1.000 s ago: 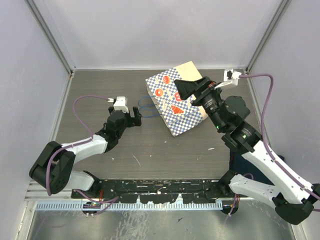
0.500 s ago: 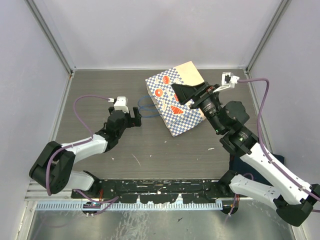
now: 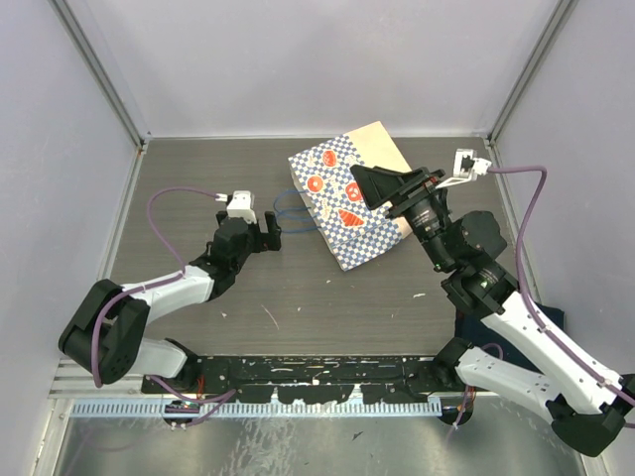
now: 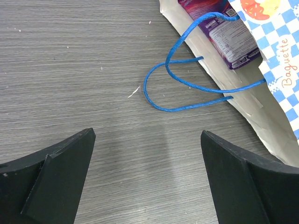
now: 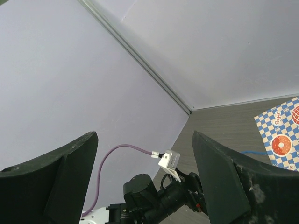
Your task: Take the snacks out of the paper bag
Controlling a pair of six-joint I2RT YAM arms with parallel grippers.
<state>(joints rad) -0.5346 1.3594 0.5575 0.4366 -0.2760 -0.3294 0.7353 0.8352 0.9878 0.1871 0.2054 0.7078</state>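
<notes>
Top external: left claw gapes empty low over the bench, paper bag lying flat just ahead, beneath the right claw. Left wrist: purple snack packet shows in the bag's mouth, ahead-right. Right wrist: claw spread wide, holding nothing

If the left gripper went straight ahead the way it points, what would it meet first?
Probably the thin blue cord handles of the tan paper bag, though it may pass above them.
</notes>
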